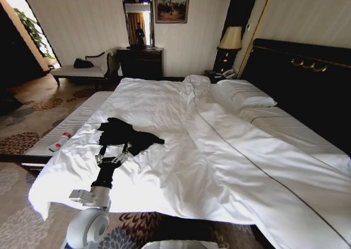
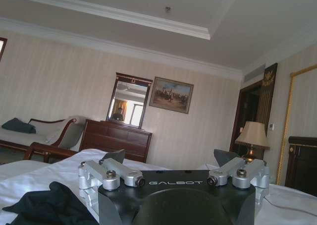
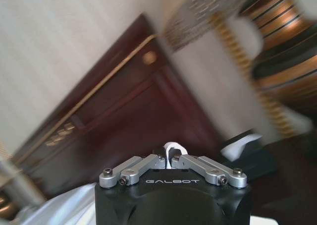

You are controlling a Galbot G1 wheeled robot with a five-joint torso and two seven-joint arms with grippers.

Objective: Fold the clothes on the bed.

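Observation:
The clothes are one black T-shirt [image 1: 129,134], lying crumpled on the near left part of the bed's white duvet [image 1: 219,145]. In the head view my left gripper [image 1: 113,148] reaches up from the bed's front edge to the shirt's near edge, fingers spread apart. The left wrist view shows this gripper [image 2: 171,158] open with nothing between its fingers, and the black fabric [image 2: 49,205] low beside one finger. My right gripper [image 3: 171,148] is shut on a bit of white cloth, held up off the bed and facing a dark wooden panel [image 3: 124,116] with gold trim.
A pale striped bench [image 1: 77,120] stands along the bed's left side with a small white bottle [image 1: 59,142] on it. Pillows [image 1: 244,92] and the dark headboard [image 1: 307,73] lie to the right. A chaise [image 1: 82,69], dresser [image 1: 141,62] and lamp [image 1: 230,39] line the far wall.

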